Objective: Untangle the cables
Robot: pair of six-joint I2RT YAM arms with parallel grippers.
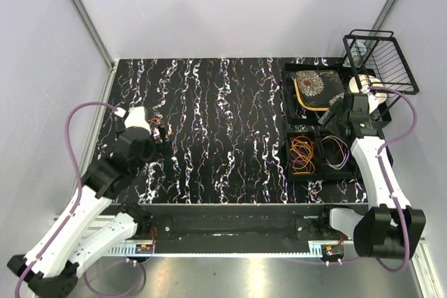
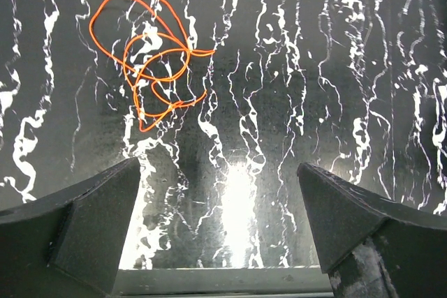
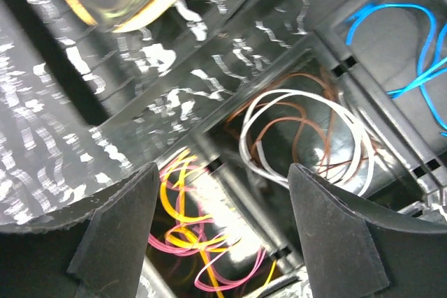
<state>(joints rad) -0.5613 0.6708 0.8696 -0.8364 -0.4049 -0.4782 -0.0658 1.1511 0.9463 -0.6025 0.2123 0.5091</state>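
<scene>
Drop-off appears complete: right tool [image 3: 222,172] open, empty, over white cable [image 3: 246,137] in tray [image 1: 288,162]; left tool [image 2: 218,172] wide open, empty. Next move likely demands its descent onto orange cable [image 2: 187,50].

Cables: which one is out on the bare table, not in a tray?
The orange cable by the left gripper; the others lie in tray compartments.

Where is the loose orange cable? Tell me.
In the left wrist view, the orange cable lies on the table, upper left, ahead of the open left gripper.
</scene>
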